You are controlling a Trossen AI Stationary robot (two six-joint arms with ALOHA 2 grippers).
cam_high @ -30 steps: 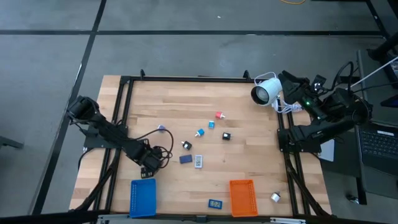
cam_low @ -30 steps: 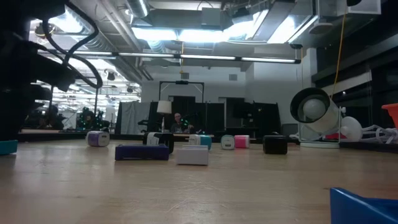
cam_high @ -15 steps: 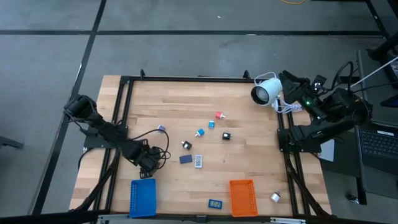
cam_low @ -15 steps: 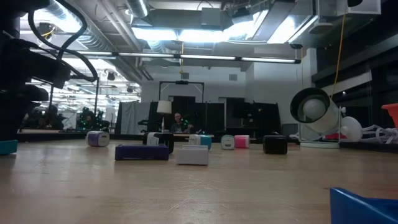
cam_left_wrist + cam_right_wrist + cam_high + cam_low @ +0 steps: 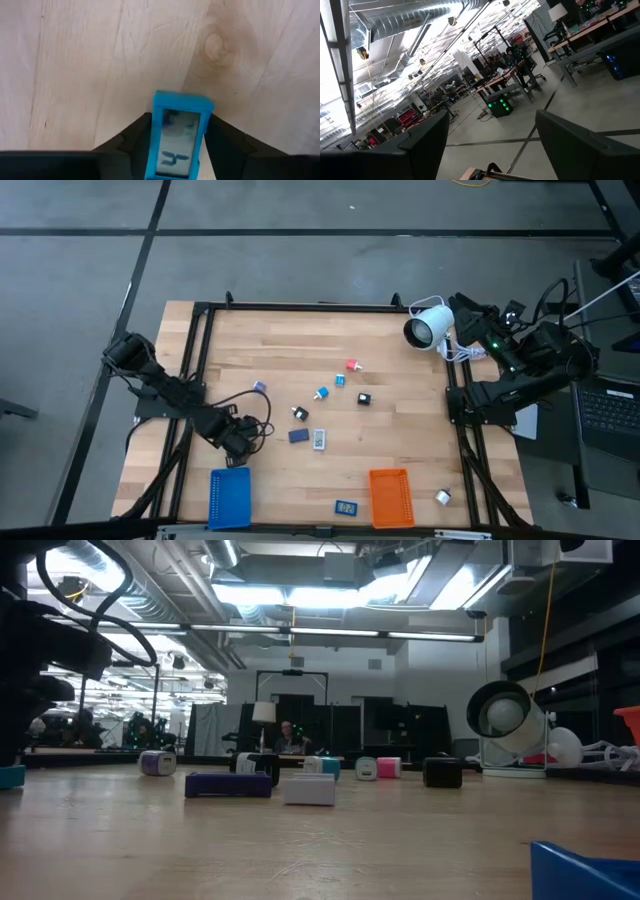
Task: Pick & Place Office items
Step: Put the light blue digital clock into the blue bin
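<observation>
My left gripper [image 5: 176,145] grips a light-blue rectangle with a small display [image 5: 176,136], one finger on each long side, above bare wood of the table [image 5: 400,440]. In the high view the left gripper [image 5: 238,438] sits near the table's left edge, just above the blue tray [image 5: 229,498]. To its right lie the dark-blue rectangle [image 5: 298,436] and white rectangle [image 5: 320,439], side by side; open wood separates them from the orange tray [image 5: 390,496]. My left arm runs low and diagonal from the left rail. My right gripper [image 5: 490,150] is parked off the table's right side, fingers spread wide, facing the room.
</observation>
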